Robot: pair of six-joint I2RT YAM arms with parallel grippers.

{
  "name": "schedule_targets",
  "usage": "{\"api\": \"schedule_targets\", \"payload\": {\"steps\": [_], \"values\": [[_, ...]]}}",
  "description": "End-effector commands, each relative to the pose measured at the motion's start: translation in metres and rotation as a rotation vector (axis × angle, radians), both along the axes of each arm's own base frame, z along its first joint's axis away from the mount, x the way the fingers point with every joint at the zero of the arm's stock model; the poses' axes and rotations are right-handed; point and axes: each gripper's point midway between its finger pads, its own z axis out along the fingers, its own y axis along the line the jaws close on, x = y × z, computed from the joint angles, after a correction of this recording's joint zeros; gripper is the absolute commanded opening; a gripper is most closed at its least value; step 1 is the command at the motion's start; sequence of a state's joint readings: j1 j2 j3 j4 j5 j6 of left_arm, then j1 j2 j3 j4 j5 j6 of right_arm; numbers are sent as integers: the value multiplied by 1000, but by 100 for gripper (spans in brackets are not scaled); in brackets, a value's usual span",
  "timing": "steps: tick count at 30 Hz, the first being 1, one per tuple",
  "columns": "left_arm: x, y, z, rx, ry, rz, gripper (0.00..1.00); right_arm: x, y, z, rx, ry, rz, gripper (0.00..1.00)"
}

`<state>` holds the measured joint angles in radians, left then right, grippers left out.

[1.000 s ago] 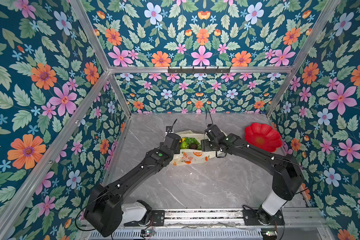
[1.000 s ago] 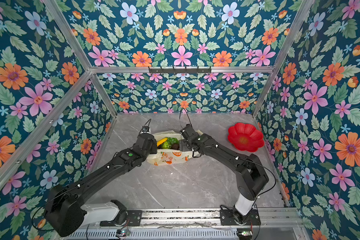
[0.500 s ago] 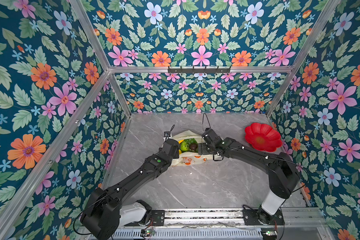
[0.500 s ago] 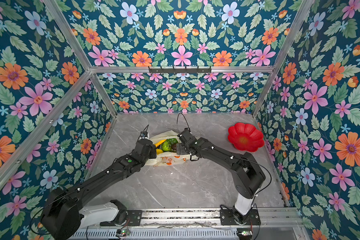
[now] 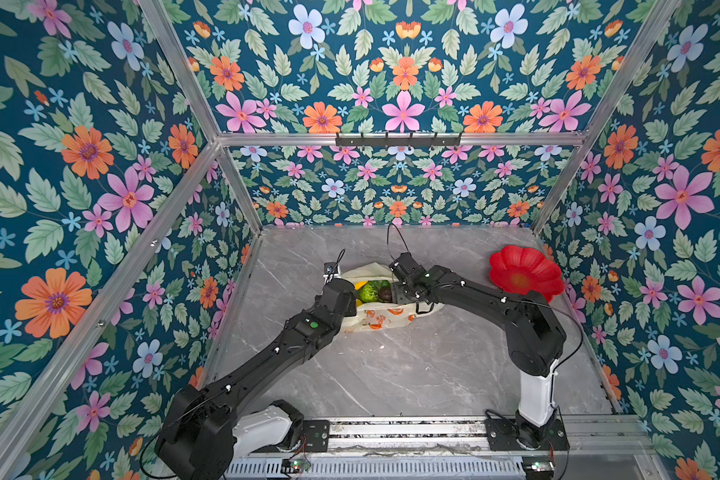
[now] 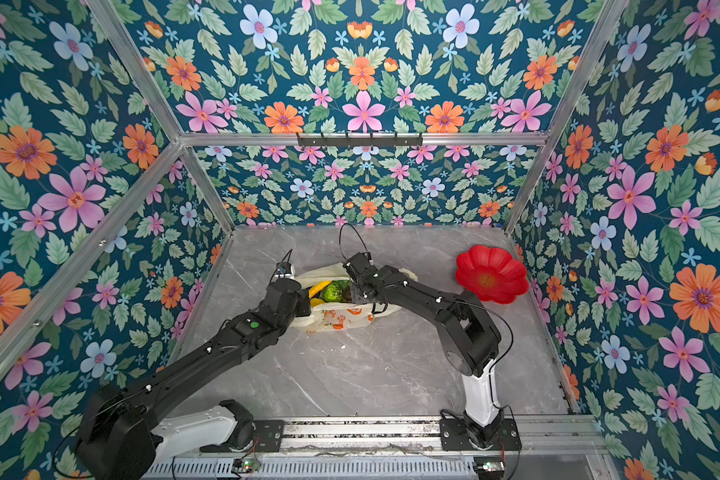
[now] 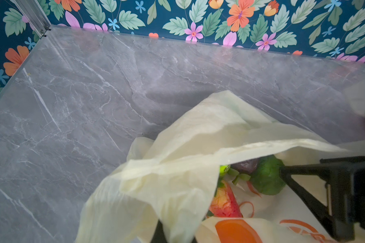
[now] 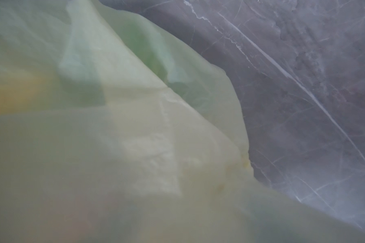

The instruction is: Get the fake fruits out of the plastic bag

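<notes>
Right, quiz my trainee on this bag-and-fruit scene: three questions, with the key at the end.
1. True or false: the fake fruits lie on the red plate.
2. Where is the plastic bag? A) on the table, apart from the red plate B) on the red plate C) hung on the back wall
3. What fills most of the right wrist view?
Key: 1 false, they are in the bag; 2 A; 3 the plastic bag.

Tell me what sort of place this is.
Probably a robot test cell, not a home: floral-print walls on an aluminium frame box in a marble-look tabletop, and two black robot arms are mounted on a rail at its front edge, working at a plastic bag of fake fruits.
</notes>
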<state>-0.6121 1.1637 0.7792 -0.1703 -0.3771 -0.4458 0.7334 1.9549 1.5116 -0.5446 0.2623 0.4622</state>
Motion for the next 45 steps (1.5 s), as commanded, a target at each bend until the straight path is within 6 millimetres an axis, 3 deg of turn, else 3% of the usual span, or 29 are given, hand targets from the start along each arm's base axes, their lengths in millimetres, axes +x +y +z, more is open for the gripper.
{"api": "schedule_targets", "payload": {"steps": [1,4,7,11,16,23,26,30,33,35,37,39,42,45], "values": [[6,17,8,3,-19,62,0,5,-20,5,-72,-38,-45,51],[12,43,4,-47,8,124,0,9,-51,22,-61,-124,-132,18],[15,69,-1,-137,22,177,0,10,-65,36,94,-145,-161,0],[18,80,-3,-164,25,198,0,6,-64,56,348,-161,-154,0],[34,56,-1,-223,45,113,0,6,-47,80,498,-189,-122,0],[72,46,30,-232,7,102,0,14,-18,111,637,-166,-47,0],[84,48,39,-270,-14,105,0,21,-22,123,728,-167,-60,0],[92,67,24,-350,16,153,0,24,-38,121,827,-159,-98,0],[93,84,5,-381,59,212,0,20,-44,106,814,-148,-124,0],[95,86,-2,-375,76,219,0,18,-44,95,824,-134,-127,0],[99,76,-7,-365,102,175,0,14,-39,88,828,-121,-117,0],[99,63,-12,-346,144,134,4,12,-34,81,818,-109,-110,0],[95,49,-15,-300,174,109,21,8,-29,76,788,-112,-96,0],[83,52,-16,-226,199,165,52,3,-27,72,750,-124,-93,0]]}}
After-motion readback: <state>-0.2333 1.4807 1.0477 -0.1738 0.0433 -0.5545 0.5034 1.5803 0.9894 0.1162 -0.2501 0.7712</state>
